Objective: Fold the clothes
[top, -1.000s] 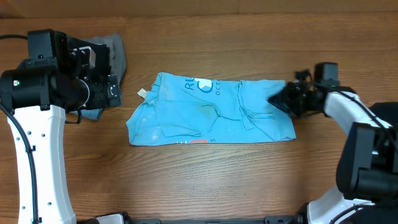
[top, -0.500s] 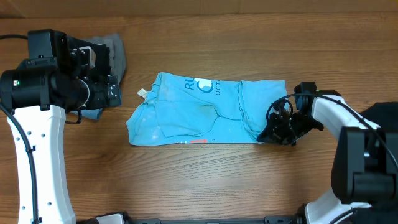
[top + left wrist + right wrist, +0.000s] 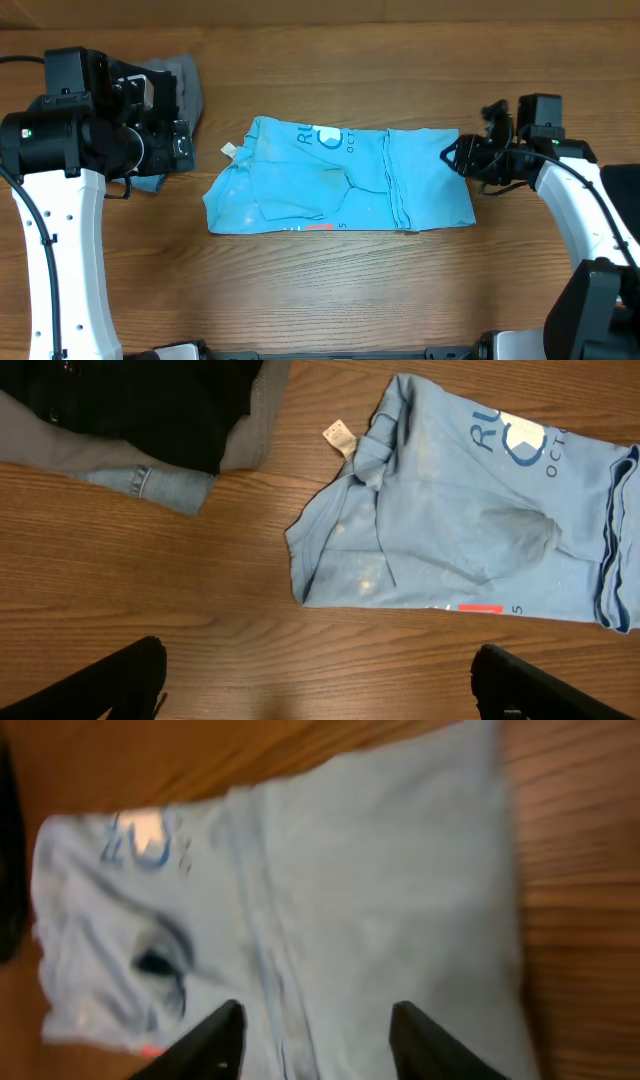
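A sky-blue shirt (image 3: 340,180) lies folded into a rough rectangle in the middle of the wooden table, lettering at its top edge. It also shows in the left wrist view (image 3: 470,520) and the right wrist view (image 3: 330,890). A pile of black, grey and denim clothes (image 3: 140,420) sits at the far left, partly hidden under the left arm in the overhead view (image 3: 180,90). My left gripper (image 3: 320,690) is open and empty above bare wood, left of the shirt. My right gripper (image 3: 462,157) is open and empty just above the shirt's right end; its fingers (image 3: 315,1045) hover over the cloth.
The wooden table (image 3: 330,290) extends on all sides of the shirt. A white tag (image 3: 229,150) sticks out at the shirt's upper left corner. The right arm (image 3: 580,200) reaches in from the right edge.
My right gripper swept down to the shirt's lower right corner, then came back up to the upper right end. The right edge of the shirt now lies flatter. The left arm has not moved.
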{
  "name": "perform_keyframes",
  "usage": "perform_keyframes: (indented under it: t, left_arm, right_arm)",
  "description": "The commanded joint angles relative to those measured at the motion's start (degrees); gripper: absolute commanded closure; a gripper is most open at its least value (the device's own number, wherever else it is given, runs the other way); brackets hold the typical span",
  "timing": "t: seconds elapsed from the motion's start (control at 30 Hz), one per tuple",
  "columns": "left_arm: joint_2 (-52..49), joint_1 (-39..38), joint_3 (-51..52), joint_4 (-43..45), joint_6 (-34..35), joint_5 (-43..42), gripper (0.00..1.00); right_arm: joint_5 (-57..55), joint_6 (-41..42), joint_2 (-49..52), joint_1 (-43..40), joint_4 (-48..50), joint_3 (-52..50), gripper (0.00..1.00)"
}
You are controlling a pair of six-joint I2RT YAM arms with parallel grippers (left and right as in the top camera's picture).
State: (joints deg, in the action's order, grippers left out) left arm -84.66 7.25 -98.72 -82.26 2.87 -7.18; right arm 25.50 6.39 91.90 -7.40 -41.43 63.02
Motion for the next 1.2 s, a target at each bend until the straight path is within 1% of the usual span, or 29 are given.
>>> perform_keyframes:
  t: [0.0,0.07,0.2,0.27,0.37,0.47,0.6,0.7,0.8,0.93,1.03,1.17]
  left_arm:
    - [-0.35,0.22,-0.87,0.20,0.35,0.31,0.00]
    - [-0.35,0.22,-0.87,0.17,0.35,0.33,0.00]
    - [-0.35,0.22,-0.87,0.20,0.35,0.33,0.00]
    - [-0.35,0.22,-0.87,0.17,0.35,0.31,0.00]
    - [-0.35,0.22,-0.87,0.17,0.35,0.33,0.00]
    - [-0.35,0.22,-0.87,0.17,0.35,0.33,0.00]
    - [-0.35,0.22,-0.87,0.17,0.35,0.33,0.00]
    - [-0.35,0.22,-0.87,0.20,0.35,0.33,0.00]
    - [-0.35,0.22,-0.87,0.17,0.35,0.31,0.00]
    - [-0.35,0.22,-0.87,0.20,0.35,0.33,0.00]
    - [-0.35,0.22,-0.87,0.17,0.35,0.31,0.00]
    - [-0.35,0.22,-0.87,0.17,0.35,0.33,0.00]
  right_arm:
    - [-4.85,1.53,2.01,-3.43,1.09,0.81,0.36]
    - [-3.58,0.37,3.98,-6.05,0.74,0.81,0.32]
    - [5.97,-3.76,8.52,-9.90,0.61,0.81,0.32]
    - [7.85,-5.62,11.06,-10.73,0.59,0.79,0.31]
    - [8.26,-8.33,13.81,-10.73,0.61,0.79,0.32]
    - [13.75,-12.92,16.02,-9.92,0.72,0.79,0.35]
    - [13.51,-12.90,18.88,-8.74,1.05,0.79,0.37]
    - [13.42,-12.87,21.68,-7.89,1.66,0.76,0.44]
    - [13.66,-12.87,23.10,-7.61,2.23,0.76,0.64]
    - [14.71,-12.83,21.88,-8.22,2.08,0.98,0.89]
    - [14.69,-12.83,20.17,-9.70,0.35,1.97,0.96]
    - [13.00,-11.65,16.55,-13.00,-3.69,5.14,0.96]
